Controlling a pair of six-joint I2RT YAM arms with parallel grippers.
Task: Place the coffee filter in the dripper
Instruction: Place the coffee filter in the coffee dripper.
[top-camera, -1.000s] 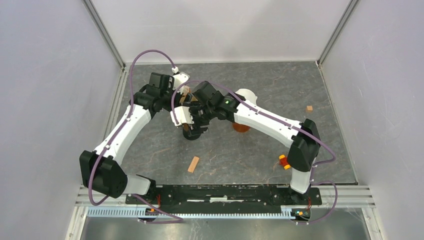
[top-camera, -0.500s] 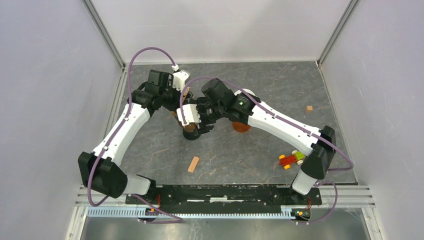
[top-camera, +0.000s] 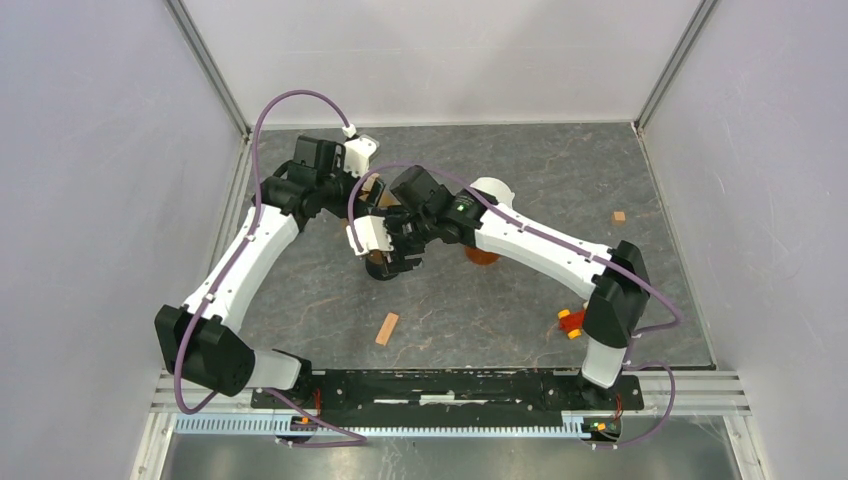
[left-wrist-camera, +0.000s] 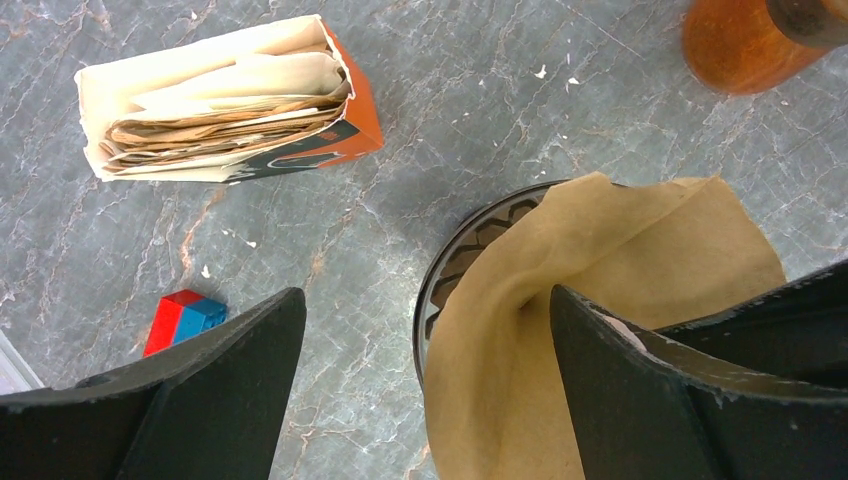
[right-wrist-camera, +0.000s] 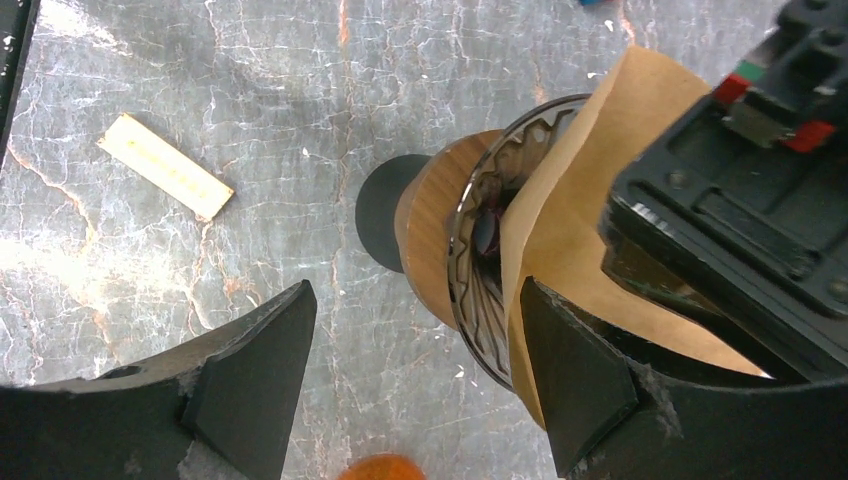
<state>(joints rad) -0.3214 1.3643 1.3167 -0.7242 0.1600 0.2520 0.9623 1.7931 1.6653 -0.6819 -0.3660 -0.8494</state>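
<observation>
Grey marbled counter (left-wrist-camera: 520, 130): coffee filter (left-wrist-camera: 620, 270) sits loosely in the dripper (left-wrist-camera: 450, 262), not pressed home; my left pincer (left-wrist-camera: 425, 300) and right pincer (right-wrist-camera: 415, 290) gape, holding nothing.

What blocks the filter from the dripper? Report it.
Nothing visible does. The filter already stands partly inside the dripper, with one edge poking above its rim. The left gripper and right gripper are open over it.

Your coffee filter (left-wrist-camera: 620, 260) is matt brown paper; the dripper (right-wrist-camera: 478, 290) is glossy and ribbed, with a smooth wooden collar (right-wrist-camera: 430, 240). In the right wrist view, at its ten o'clock, lies a pale wooden block (right-wrist-camera: 165, 165).
</observation>
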